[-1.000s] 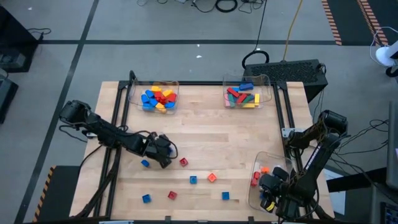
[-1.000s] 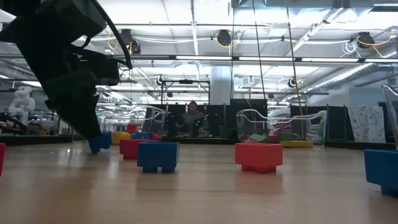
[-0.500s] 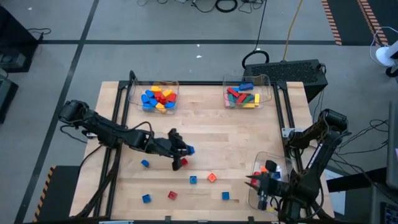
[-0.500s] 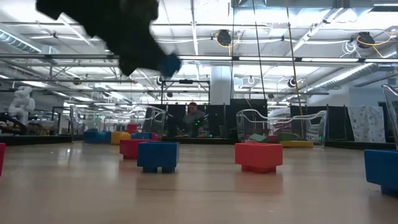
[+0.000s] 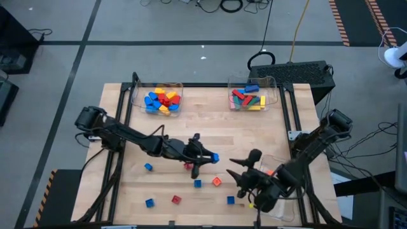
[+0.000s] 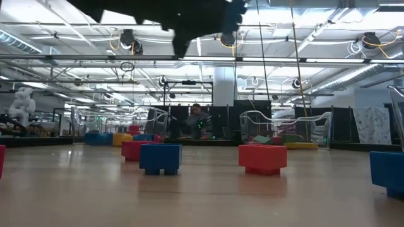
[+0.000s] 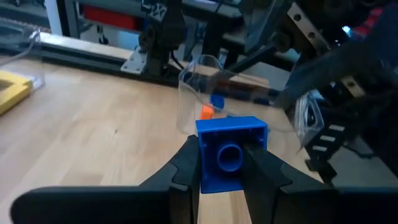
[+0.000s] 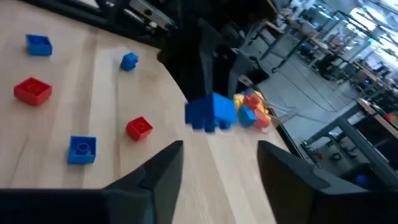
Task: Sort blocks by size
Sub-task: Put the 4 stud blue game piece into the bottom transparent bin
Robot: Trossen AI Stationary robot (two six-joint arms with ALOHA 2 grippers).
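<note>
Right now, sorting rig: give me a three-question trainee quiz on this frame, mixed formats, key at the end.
1. True or false: the left pincer grips a blue block clear of the table.
2. Multiple choice: the right pincer is (A) shut on a red block, (B) open and empty, (C) out of sight.
3. Fill in: the tray at the back left holds mostly blue, red and ______ blocks.

Key: 1 true; 2 B; 3 yellow.
</note>
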